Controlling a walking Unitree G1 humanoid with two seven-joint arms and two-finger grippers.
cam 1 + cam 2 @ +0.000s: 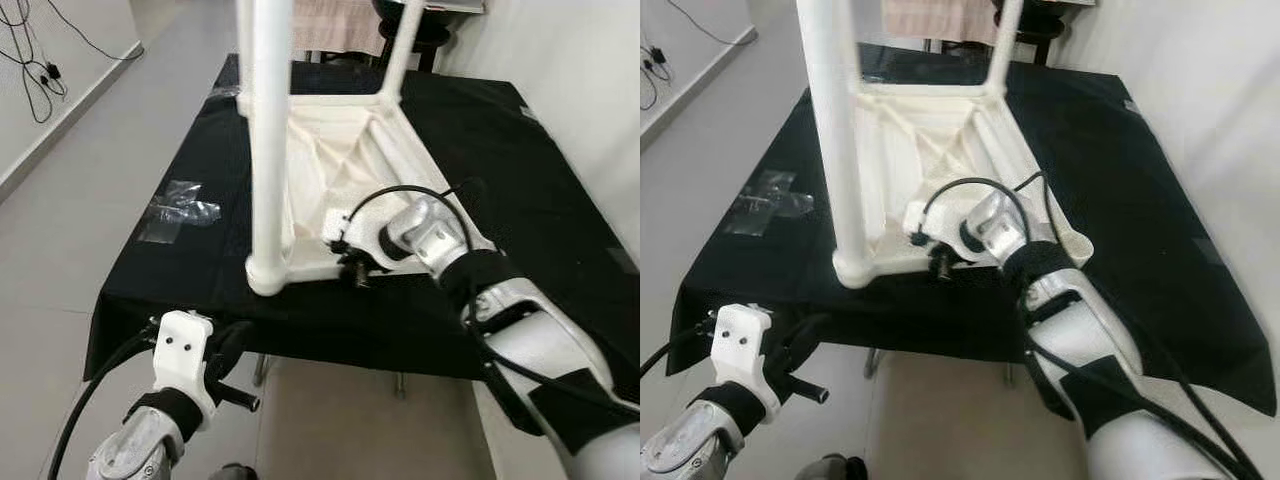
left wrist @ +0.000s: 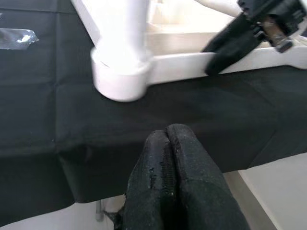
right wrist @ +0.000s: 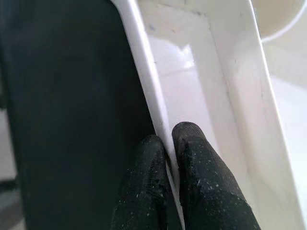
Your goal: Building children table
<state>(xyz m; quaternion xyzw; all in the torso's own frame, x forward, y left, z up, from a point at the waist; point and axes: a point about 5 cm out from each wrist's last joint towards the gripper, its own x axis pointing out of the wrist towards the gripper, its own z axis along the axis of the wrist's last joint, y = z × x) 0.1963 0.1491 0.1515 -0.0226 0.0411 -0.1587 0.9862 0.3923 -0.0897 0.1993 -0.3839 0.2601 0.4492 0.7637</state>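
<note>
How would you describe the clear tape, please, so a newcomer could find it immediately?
Start at the black-draped table carrying the upturned white children's table. Look to the robot's left of its near leg, towards the cloth's edge. The clear tape lies flat there, the one crinkled, shiny, see-through item.

Bright, even light; blurred wrist close-ups
</note>
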